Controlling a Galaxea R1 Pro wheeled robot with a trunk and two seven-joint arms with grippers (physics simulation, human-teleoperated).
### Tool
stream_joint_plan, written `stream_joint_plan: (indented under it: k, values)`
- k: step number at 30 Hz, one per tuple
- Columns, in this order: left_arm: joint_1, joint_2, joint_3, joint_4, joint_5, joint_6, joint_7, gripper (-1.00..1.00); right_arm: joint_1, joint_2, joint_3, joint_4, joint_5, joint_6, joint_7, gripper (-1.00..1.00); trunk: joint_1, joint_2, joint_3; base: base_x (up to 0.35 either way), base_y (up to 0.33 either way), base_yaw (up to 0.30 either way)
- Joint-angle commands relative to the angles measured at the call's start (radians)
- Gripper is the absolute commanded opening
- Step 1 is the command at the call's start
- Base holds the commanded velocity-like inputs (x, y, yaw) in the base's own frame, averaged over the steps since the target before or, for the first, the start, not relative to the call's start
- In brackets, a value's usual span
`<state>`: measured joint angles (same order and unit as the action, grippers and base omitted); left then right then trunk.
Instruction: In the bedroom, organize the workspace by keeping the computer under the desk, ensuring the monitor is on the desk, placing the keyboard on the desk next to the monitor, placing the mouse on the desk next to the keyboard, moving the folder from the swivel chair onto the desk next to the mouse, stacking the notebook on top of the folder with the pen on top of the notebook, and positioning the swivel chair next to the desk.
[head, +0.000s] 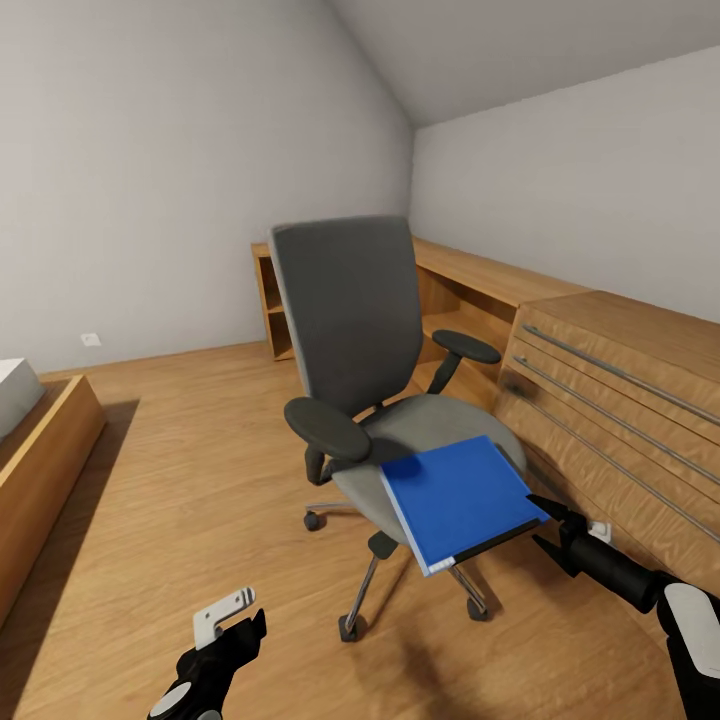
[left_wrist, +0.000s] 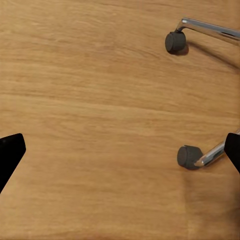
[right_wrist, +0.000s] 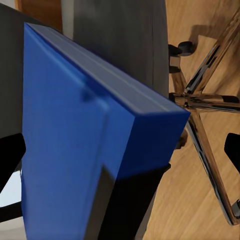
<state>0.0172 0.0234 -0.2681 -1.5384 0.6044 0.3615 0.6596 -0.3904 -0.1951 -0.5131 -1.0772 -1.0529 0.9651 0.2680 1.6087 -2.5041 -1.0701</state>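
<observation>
Wooden flooring (head: 180, 480) runs under a sloped white ceiling; I have the swivel chair (head: 350, 330) in front of me in the head view, with the folder (head: 458, 500) on the front right part of its seat, one corner overhanging the seat edge.

Right gripper (head: 545, 520): its black tips sit at the folder's overhanging corner. In the right wrist view the folder (right_wrist: 85, 150) fills the space between the two fingers, which stand wide apart at the frame sides. I judge the jaws spread and not yet clamped; whether a tip touches the cover I cannot tell.

Left gripper (left_wrist: 120, 155): fingers spread, nothing between them, hanging over bare floor near two chair castors (left_wrist: 189, 156).

Risks, as I judge them:
- The chair stands on wheels. A push from the right gripper can roll or swivel it away and carry the folder off with it.
- A nudge at the overhanging corner can tip the folder off the seat edge onto the floor.
- Closing on one corner alone can let the thick folder sag open or twist out of the grip.

Obstructions: the light wooden chest (head: 620, 400) with long bar handles stands just beside the right arm and limits its swing. The right armrest (head: 468, 348) sits behind the folder. A low wooden shelf unit (head: 275, 300) lines the far wall; a bed frame corner (head: 40, 440) lies at the left.
</observation>
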Motion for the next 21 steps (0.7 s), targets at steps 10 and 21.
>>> stream_joint_plan:
  k: [10,21]
  values:
    - [0.0,0.0,-0.002,-0.002,0.005,0.002,0.007,1.0,-0.001,0.0,-0.002,0.0,0.01,0.005,0.01,1.0,0.002,-0.001,-0.02,0.0,0.0,0.0]
    - [0.0,0.001,-0.002,-0.002,0.008,0.001,0.006,1.0,-0.001,0.001,-0.002,0.0,0.01,0.004,0.01,1.0,0.002,-0.001,-0.02,0.034,0.033,0.0]
